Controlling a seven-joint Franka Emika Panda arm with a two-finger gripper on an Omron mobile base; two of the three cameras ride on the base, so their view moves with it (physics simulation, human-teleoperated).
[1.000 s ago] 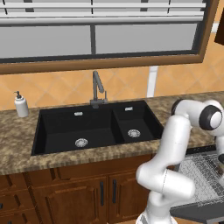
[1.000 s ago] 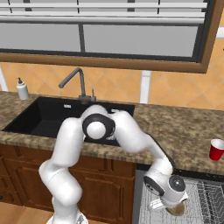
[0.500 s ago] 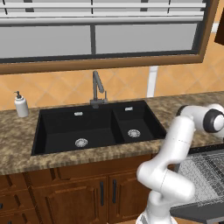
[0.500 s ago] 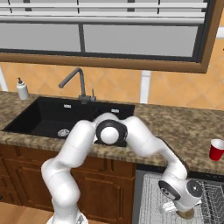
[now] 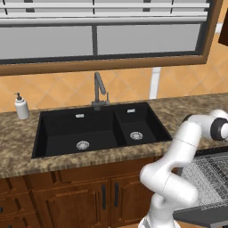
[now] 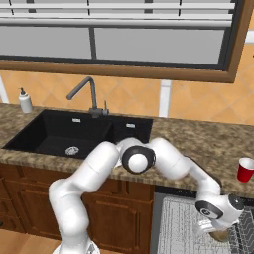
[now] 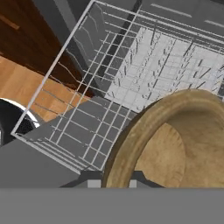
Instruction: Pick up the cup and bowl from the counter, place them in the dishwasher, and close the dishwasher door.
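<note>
Bowl (image 7: 175,140) rim apparently between fingers (image 7: 92,178), over dishwasher rack (image 7: 144,65).

The bowl (image 7: 175,140) looks like smooth tan wood with a faint sheen. The rack (image 7: 144,70) is thin grey wire mesh, and the dishwasher (image 7: 52,162) around it is matt grey metal. The counter (image 6: 208,141) has a speckled brown stone look. The sink (image 5: 98,129) is matt black. The cabinets (image 5: 75,196) are glossy brown wood. The cup (image 6: 245,170) looks like smooth red plastic.

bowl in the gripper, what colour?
Tan-brown, wood-look. The bowl shows best in the hand view, held over the dishwasher's grey wire rack.
</note>
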